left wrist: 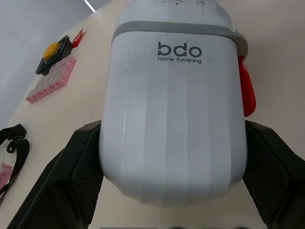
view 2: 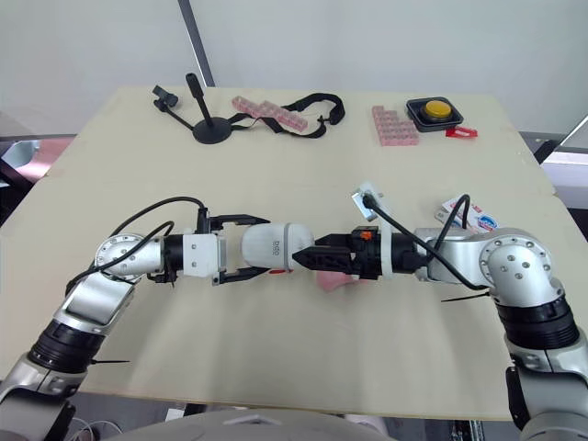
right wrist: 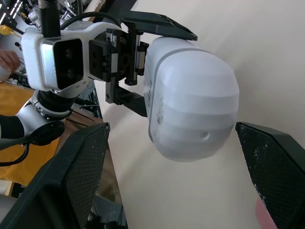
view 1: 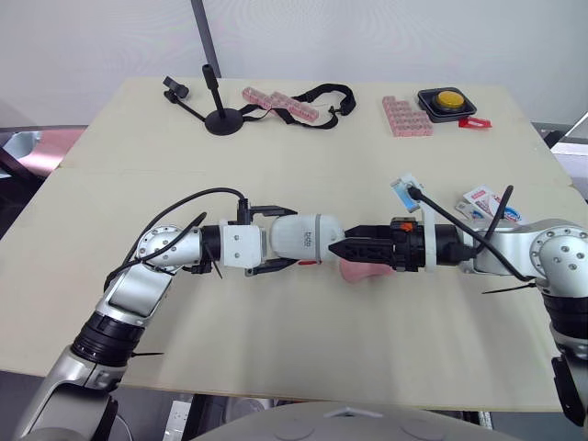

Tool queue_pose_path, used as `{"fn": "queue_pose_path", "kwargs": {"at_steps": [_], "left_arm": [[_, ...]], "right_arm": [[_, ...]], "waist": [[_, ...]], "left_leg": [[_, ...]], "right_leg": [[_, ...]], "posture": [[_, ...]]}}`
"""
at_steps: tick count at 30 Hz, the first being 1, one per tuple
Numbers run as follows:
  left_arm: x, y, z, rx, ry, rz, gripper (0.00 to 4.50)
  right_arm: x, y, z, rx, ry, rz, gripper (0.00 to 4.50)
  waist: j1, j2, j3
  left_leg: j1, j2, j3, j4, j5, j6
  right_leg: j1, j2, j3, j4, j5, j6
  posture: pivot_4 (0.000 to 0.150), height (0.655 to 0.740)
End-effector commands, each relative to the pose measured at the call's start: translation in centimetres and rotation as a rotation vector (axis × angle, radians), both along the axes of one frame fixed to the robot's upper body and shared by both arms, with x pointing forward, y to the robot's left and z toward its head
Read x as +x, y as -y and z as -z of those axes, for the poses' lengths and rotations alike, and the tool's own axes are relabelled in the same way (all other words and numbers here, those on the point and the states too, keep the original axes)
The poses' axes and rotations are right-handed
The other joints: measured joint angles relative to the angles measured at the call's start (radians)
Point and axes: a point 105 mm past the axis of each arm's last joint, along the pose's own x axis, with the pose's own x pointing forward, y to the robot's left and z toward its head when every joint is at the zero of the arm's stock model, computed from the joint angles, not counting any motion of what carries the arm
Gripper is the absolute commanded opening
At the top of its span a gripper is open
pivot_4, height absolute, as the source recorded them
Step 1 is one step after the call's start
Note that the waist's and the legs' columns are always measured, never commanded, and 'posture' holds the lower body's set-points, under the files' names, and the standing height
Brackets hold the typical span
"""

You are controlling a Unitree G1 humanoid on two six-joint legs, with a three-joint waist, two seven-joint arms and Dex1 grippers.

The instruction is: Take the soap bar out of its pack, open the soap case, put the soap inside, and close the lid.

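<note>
Arms reach inward; left pincer [view 1: 278, 240] clamps the soap case [view 1: 308, 237] (lid shut), right pincer [view 1: 338, 247] gapes open at its end

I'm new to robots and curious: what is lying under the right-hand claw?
A pink soap bar on the table. The right gripper covers most of it; only one edge shows.

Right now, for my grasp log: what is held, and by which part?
The left gripper clamps the soap case by its two sides near one end. The right gripper is open, holding nothing.
</note>
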Motion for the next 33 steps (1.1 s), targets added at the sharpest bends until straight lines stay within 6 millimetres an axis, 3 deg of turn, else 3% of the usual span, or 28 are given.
{"fn": "queue_pose_path", "kwargs": {"at_steps": [1, 32, 33], "left_arm": [[-0.39, 0.51, -1.42, -0.023, 0.055, 0.029, 3.5], [-0.46, 0.88, -1.72, -0.016, 0.061, 0.031, 3.5], [-0.47, 0.88, -1.72, -0.016, 0.06, 0.031, 3.5]], "right_arm": [[0.46, -0.23, -0.93, 0.027, 0.029, 0.012, 4.5], [0.46, -0.12, -0.43, 0.052, -0.054, 0.013, 4.5], [0.51, -0.14, -0.44, 0.058, -0.06, 0.015, 4.24]], "waist": [[0.001, 0.0, 0.0], [0.003, 0.0, 0.0], [0.003, 0.0, 0.0]], "left_leg": [[0.0, 0.0, 0.0, 0.0, 0.0, 0.0], [0.0, 0.0, 0.0, 0.0, 0.0, -0.001], [0.0, 0.0, 0.0, 0.0, 0.0, -0.001]], "right_leg": [[0.0, 0.0, 0.0, 0.0, 0.0, 0.0], [-0.001, 0.001, 0.0, 0.0, 0.0, 0.0], [-0.001, 0.001, 0.0, 0.0, 0.0, 0.0]], "posture": [[0.15, 0.74], [0.15, 0.74], [0.15, 0.74]]}}
